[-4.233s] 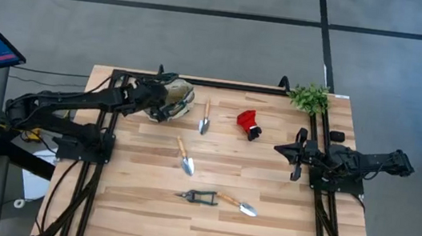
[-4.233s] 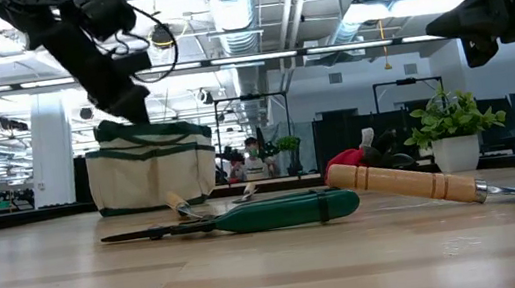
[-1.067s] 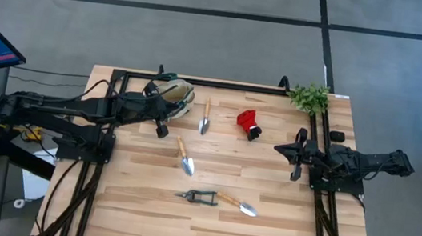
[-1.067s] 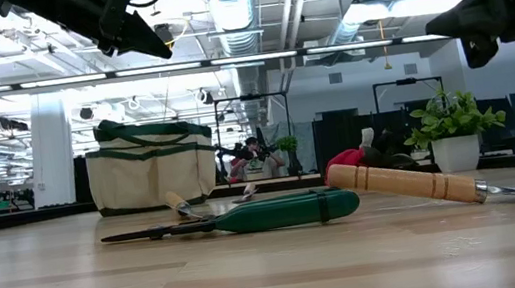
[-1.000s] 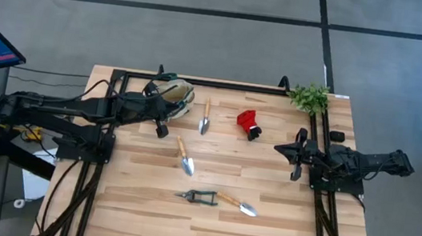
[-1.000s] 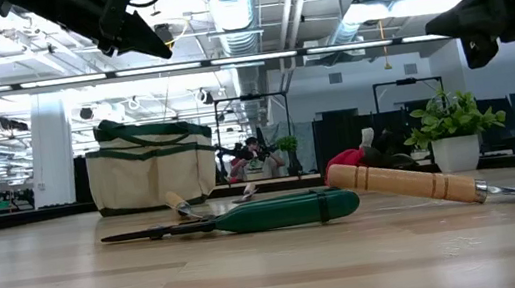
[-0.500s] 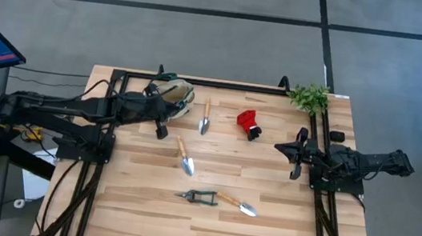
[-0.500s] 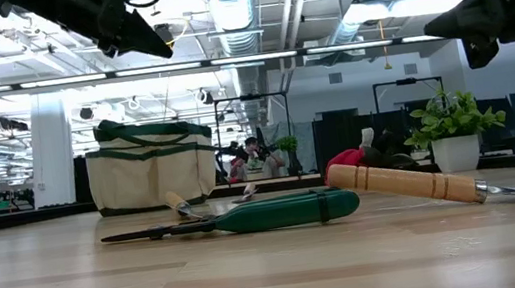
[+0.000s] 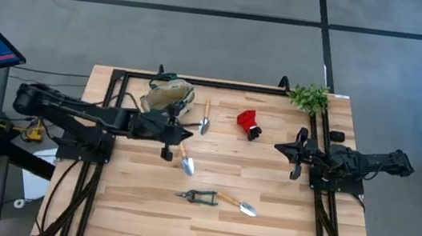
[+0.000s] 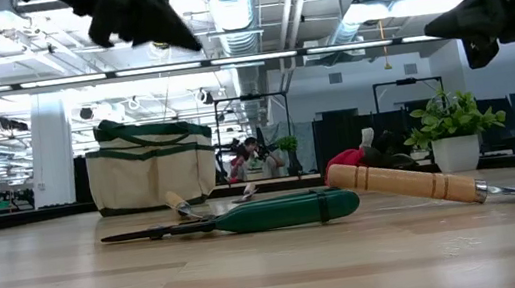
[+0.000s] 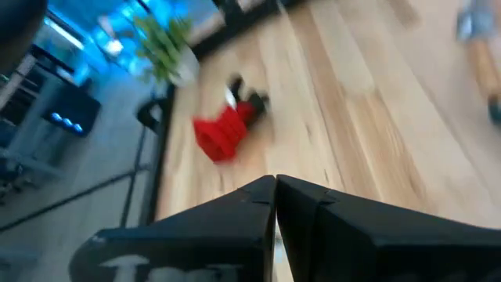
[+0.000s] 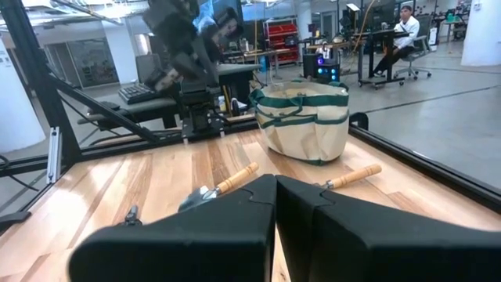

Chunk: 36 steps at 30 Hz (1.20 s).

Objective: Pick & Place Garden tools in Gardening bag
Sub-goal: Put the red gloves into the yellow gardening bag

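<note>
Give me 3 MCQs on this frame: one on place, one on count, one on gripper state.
1. Where does the gardening bag stand?
A. at the table's far edge, on the left arm's side
B. at the near edge, centre
C. beside the potted plant

2. How many wooden-handled trowels lie on the table?
A. one
B. three
C. five

3. How is the left gripper?
A. shut on the red glove
B. shut on the pruning shears
C. shut, holding nothing

Key: 1 A, the high view shows the bag at the far edge near the left arm, with the plant at the opposite corner. 2 B, trowels lie beside the bag, mid-table and next to the pruning shears. 3 C, the left wrist view shows its fingers closed together with nothing between, above the mid-table trowel.
</note>
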### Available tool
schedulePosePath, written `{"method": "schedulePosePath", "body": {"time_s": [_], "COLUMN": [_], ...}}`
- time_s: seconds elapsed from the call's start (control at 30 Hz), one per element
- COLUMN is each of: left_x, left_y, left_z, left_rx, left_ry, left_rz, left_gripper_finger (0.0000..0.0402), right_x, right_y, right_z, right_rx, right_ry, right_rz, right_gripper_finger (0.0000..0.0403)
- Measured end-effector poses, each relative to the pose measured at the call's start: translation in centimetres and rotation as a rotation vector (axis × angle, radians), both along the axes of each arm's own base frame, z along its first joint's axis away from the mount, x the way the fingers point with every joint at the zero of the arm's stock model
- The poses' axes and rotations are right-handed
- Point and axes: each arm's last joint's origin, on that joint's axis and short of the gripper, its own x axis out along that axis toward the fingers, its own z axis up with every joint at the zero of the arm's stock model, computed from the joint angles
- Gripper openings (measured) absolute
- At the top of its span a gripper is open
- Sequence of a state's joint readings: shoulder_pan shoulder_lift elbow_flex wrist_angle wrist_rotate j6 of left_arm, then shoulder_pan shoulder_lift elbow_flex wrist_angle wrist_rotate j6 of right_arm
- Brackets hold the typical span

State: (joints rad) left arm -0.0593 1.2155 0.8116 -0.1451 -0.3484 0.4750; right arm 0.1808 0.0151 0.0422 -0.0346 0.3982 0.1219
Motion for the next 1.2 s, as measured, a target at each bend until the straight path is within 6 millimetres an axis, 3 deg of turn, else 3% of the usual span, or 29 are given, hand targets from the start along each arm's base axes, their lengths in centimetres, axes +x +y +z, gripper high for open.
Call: {"method": "schedulePosePath", "body": {"time_s": [0.2, 0.33, 0.6, 0.93, 1.2], "left_x": [0.4, 0.6, 0.9, 2.1, 2.1], "left_y": [0.0, -0.1, -0.2, -0.3, -0.2], "left_z": [-4.0, -5.4, -5.1, -4.1, -4.0], "left_rx": [0.048, 0.138, 0.127, 0.074, 0.053], "left_ry": [0.296, 0.398, 0.356, 0.176, 0.155], "left_rz": [0.016, 0.031, 0.023, 0.052, 0.071], "left_gripper_finger": [0.0002, 0.0006, 0.0008, 0.0008, 0.0008], "right_x": [0.0, 0.0, 0.0, 0.0, 0.6], "right_y": [0.0, 0.0, 0.0, 0.0, 0.0], "right_z": [0.0, 0.0, 0.0, -0.1, -0.8], "right_rx": [0.001, 0.001, 0.001, 0.000, 0.019], "right_ry": [0.007, 0.007, 0.008, 0.010, 0.097], "right_rz": [0.000, 0.000, 0.000, 0.001, -0.025], "right_gripper_finger": [0.0000, 0.0000, 0.0000, 0.0000, 0.0000]}}
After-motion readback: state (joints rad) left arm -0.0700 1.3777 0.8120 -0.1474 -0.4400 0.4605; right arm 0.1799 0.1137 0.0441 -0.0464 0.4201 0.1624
